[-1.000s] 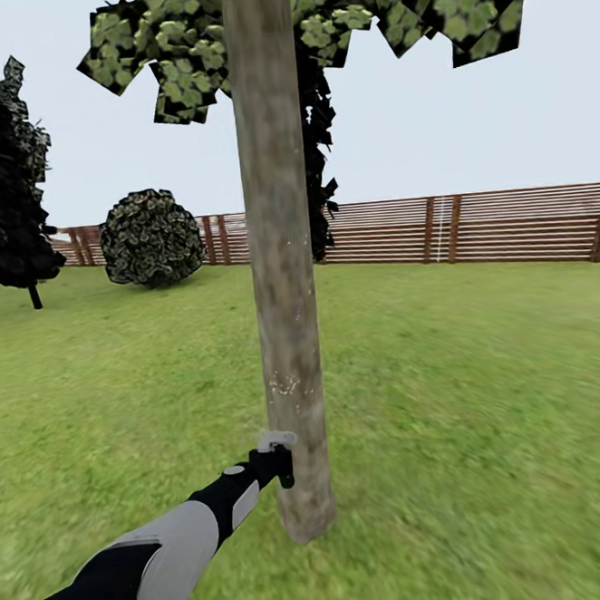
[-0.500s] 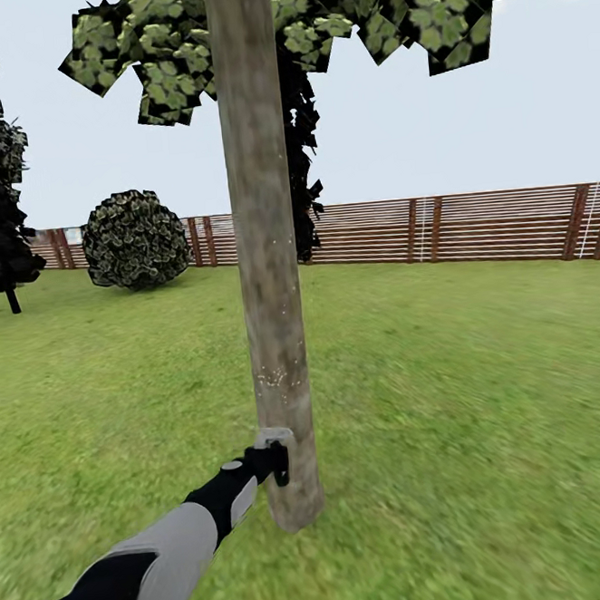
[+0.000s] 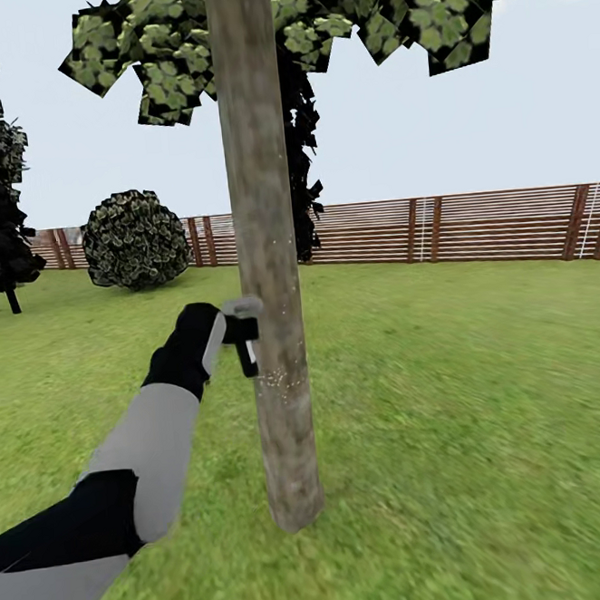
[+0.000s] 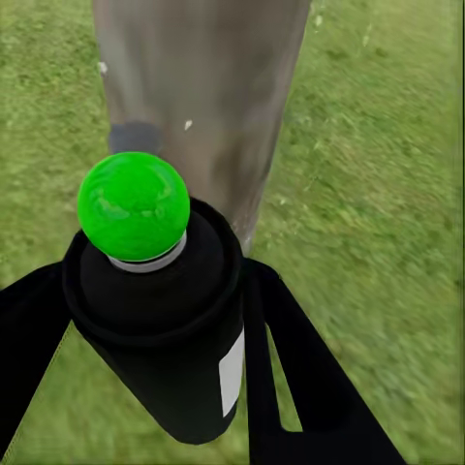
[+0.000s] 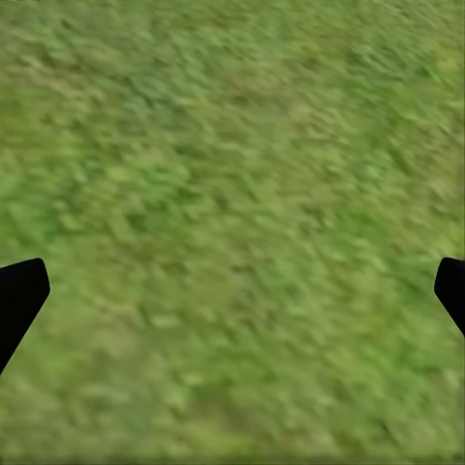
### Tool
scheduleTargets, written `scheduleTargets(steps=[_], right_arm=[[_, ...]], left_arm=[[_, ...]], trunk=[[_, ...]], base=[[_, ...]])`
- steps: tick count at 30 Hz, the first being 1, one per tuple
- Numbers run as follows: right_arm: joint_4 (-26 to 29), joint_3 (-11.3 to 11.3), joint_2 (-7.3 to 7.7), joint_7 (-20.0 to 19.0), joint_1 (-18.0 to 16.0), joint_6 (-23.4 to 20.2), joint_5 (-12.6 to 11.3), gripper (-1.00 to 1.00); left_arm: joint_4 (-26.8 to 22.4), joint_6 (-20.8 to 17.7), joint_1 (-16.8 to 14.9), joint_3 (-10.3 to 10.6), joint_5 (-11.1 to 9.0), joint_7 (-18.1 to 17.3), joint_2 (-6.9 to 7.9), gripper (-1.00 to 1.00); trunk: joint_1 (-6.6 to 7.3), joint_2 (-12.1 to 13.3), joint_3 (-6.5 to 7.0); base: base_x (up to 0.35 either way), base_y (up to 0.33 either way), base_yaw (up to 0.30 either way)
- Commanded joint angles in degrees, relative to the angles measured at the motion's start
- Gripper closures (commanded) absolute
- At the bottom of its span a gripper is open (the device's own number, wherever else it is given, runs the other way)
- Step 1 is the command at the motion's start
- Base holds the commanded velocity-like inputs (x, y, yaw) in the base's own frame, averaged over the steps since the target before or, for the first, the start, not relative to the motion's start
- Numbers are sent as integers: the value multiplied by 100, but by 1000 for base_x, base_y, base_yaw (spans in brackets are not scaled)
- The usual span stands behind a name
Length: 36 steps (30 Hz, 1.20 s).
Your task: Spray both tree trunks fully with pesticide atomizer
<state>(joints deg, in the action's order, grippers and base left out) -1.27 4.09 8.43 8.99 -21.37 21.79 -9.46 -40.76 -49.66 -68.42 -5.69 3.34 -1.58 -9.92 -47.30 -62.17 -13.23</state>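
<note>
Head view shows the left hand [image 3: 240, 337] clamped on the dark pesticide atomizer, held mid-height just left of the straight grey-brown tree trunk [image 3: 265, 248], apparently to spray its bark, while the right hand [image 5: 232, 291] hangs wide open over grass.

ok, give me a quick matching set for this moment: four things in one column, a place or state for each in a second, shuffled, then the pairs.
Things:
1. pesticide atomizer
2. tree trunk
3. right claw
4. round bush

Places or states:
A. open over bare grass
B. by the wooden fence at the back of the lawn
C. held in the left claw, green dot on its head
D. upright, a patch of tiny white specks partway up

Pairs: 1-C, 2-D, 3-A, 4-B
</note>
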Motion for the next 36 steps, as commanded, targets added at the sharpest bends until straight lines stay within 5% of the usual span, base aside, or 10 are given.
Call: scheduleTargets(steps=[1,7,13,15,16,17,18,25,30,36], right_arm=[[-15,39,0,-12,-7,36,-3,-100],[-125,39,1,-12,-7,44,-3,-100],[-136,31,1,-12,-7,42,-2,-100],[-136,31,1,-12,-6,42,-1,-100],[-136,31,1,-12,-6,41,1,-100],[-137,30,1,-12,-6,44,5,-100],[-137,30,1,-12,-7,44,4,-100],[-137,30,1,-12,-7,45,5,-100],[-137,30,1,-12,-7,45,5,-100],[-137,30,1,-12,-7,45,6,-100]], left_arm=[[15,-43,-61,-29,37,-19,-8,100],[101,-580,-719,-29,35,-28,-8,100],[714,-670,-1905,-32,25,-43,-8,100],[866,-677,-2177,-34,-106,-51,-8,100],[924,-680,-2290,-35,-295,-57,-8,100],[977,-673,-2449,-44,-794,-68,-8,100],[957,-670,-2474,-31,-884,-70,-8,100],[466,-688,-2796,28,-953,-83,-8,100],[796,-694,-3476,31,-960,-83,-8,100],[959,-694,-3885,23,-966,-80,-8,100]], trunk=[[-1,-5,-9],[-1,-5,-9],[-1,-5,-9],[-1,-5,-9],[-1,-5,-9],[-1,-5,-9],[-1,-5,-9],[-1,-5,-9],[-1,-5,-9],[-1,-5,-9]], base=[[0,0,0],[0,0,0],[0,0,0],[0,0,0],[0,0,0],[0,0,0],[0,0,0],[0,0,0],[0,0,0],[0,0,0]])
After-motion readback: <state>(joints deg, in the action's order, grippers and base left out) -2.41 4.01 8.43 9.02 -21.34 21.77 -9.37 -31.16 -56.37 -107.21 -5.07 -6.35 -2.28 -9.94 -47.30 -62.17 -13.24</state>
